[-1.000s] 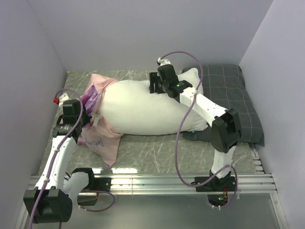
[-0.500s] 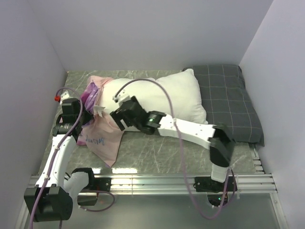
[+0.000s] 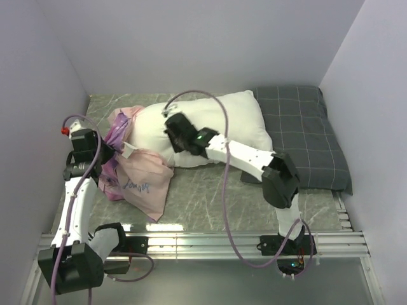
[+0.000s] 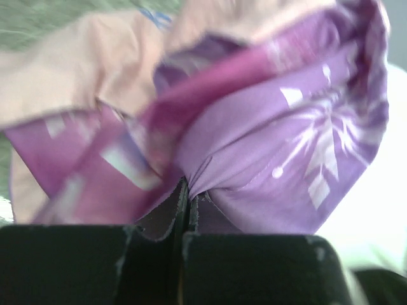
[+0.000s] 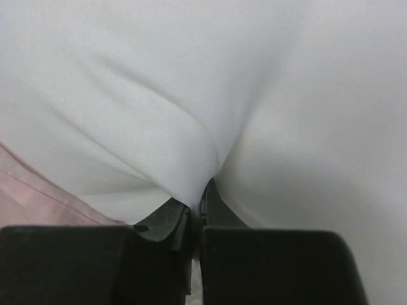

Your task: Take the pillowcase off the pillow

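— What did your left jaws have?

— My left gripper point(image 4: 184, 202) was clenched on a fold of the pillowcase point(image 4: 280, 127). The purple side with its white snowflake prints bunched up right at the closed tips, and pale pink cloth lay behind it.

— And the right?

— My right gripper point(image 5: 196, 204) was pinched on the pillow point(image 5: 191, 95). A ridge of its white cloth puckered into the tips, and a strip of pale pink showed at the lower left of that wrist view.

— Where was the pillowcase?

— At the left side of the table point(image 3: 210, 197), seen from above. It was crumpled, mostly inside out, and spilled from the pillow's left end toward the near edge. Some pink cloth lay over that left end, but I could not tell how much of the pillow was inside it.

— And the pillow itself?

— It lay across the back middle of the table, mostly bare and white. Its right end rested against the grey checked pillow point(image 3: 305, 133) in the far right corner. My right arm reached over its near side and gripped it near the left end, close to the pink cloth.
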`<state>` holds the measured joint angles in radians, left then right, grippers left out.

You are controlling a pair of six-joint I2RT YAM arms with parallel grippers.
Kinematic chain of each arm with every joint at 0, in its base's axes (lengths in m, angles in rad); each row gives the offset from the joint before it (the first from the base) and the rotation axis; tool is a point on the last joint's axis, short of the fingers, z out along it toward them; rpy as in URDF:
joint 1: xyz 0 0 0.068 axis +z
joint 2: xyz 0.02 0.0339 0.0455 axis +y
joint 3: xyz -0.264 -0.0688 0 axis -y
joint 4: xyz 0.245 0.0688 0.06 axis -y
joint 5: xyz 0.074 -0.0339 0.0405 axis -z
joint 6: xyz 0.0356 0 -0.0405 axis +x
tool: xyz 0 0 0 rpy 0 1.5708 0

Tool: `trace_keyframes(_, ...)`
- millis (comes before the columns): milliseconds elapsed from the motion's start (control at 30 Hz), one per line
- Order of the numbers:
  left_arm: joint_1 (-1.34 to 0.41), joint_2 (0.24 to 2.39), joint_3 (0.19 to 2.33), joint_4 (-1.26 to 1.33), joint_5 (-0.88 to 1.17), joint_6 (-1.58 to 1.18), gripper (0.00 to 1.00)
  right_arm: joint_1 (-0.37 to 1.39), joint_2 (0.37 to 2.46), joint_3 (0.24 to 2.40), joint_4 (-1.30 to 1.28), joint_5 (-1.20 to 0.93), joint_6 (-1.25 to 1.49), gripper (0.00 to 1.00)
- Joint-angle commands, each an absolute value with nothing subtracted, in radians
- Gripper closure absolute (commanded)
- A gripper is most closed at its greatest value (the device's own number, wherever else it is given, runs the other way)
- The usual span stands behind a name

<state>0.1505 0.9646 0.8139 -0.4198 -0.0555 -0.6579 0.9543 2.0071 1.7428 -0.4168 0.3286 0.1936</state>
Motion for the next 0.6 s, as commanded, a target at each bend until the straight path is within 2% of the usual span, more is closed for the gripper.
trace_keyframes(0,0.251,0.986,0.815,-0.410,-0.014,-0.627,0.99,0.780,1.843,1.706,-0.420,0.180,0.305,1.00)
trace_keyframes(133,0.389,1.011,0.804,-0.400,0.040,-0.609,0.99,0.658,1.767,1.674,-0.402,0.029,0.357,1.00)
trace_keyframes(267,0.406,1.025,0.811,-0.387,0.006,-0.614,0.99,0.571,1.697,1.643,-0.342,-0.118,0.422,1.00)
trace_keyframes(500,0.437,1.035,0.819,-0.397,0.003,-0.607,0.99,0.444,1.648,1.652,-0.322,-0.199,0.501,1.00)
trace_keyframes(567,0.442,1.040,0.821,-0.400,0.003,-0.609,1.00,0.411,1.620,1.620,-0.264,-0.286,0.543,1.00)
